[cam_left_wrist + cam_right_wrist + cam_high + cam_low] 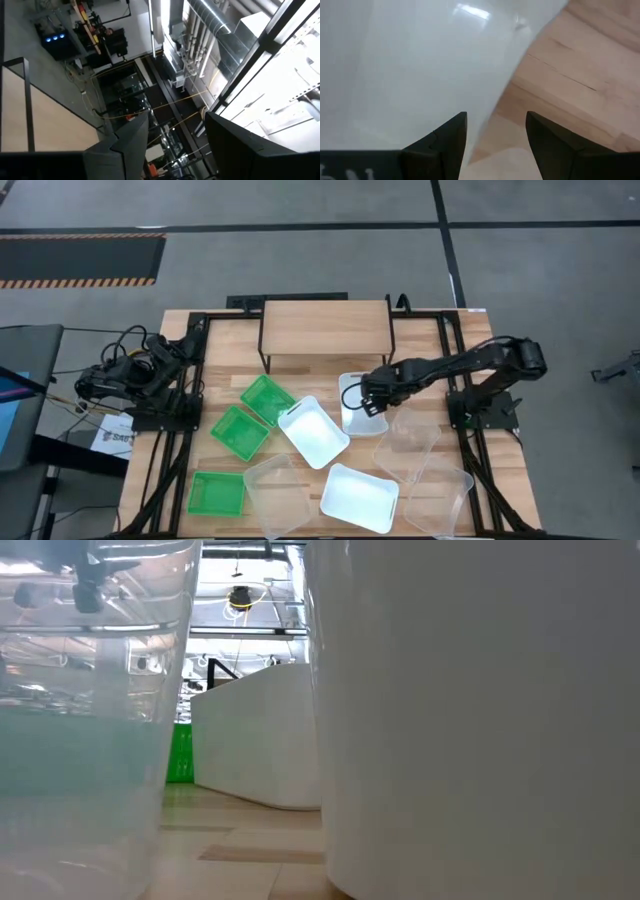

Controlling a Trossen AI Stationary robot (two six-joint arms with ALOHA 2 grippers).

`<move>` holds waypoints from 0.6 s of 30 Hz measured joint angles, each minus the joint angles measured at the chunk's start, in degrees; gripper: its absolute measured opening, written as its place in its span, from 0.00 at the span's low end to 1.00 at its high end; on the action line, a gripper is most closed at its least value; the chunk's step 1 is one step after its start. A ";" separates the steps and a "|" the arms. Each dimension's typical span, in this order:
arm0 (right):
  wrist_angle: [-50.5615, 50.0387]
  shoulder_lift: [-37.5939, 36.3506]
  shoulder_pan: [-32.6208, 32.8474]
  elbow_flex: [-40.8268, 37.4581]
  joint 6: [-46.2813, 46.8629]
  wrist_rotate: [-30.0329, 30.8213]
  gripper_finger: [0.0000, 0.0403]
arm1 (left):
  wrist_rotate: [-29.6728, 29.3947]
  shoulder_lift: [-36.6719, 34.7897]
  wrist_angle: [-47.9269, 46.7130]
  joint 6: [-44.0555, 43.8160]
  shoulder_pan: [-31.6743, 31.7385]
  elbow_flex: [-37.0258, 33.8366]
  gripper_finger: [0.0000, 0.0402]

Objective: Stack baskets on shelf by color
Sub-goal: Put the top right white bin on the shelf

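The shelf (325, 327), a light wooden top on thin black legs, stands bare at the table's far edge, beyond and left of the right gripper (366, 402). That open claw hangs over a white basket (358, 404), its fingers straddling the basket's rim. Just left of the claw a second white basket (314, 431) lies turned at an angle; a third (358, 497) sits nearer the front. Three green baskets (267, 399) (239, 431) (217, 493) lie farther left, running toward the front corner. Two clear baskets (406, 443) (435, 498) lie on the claw's right and nearer side, another (280, 494) at front left.
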 joint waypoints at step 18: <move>2.90 8.27 -0.42 -0.02 0.09 -4.21 0.06 | -2.72 -0.02 -0.54 -0.16 0.00 -0.02 0.46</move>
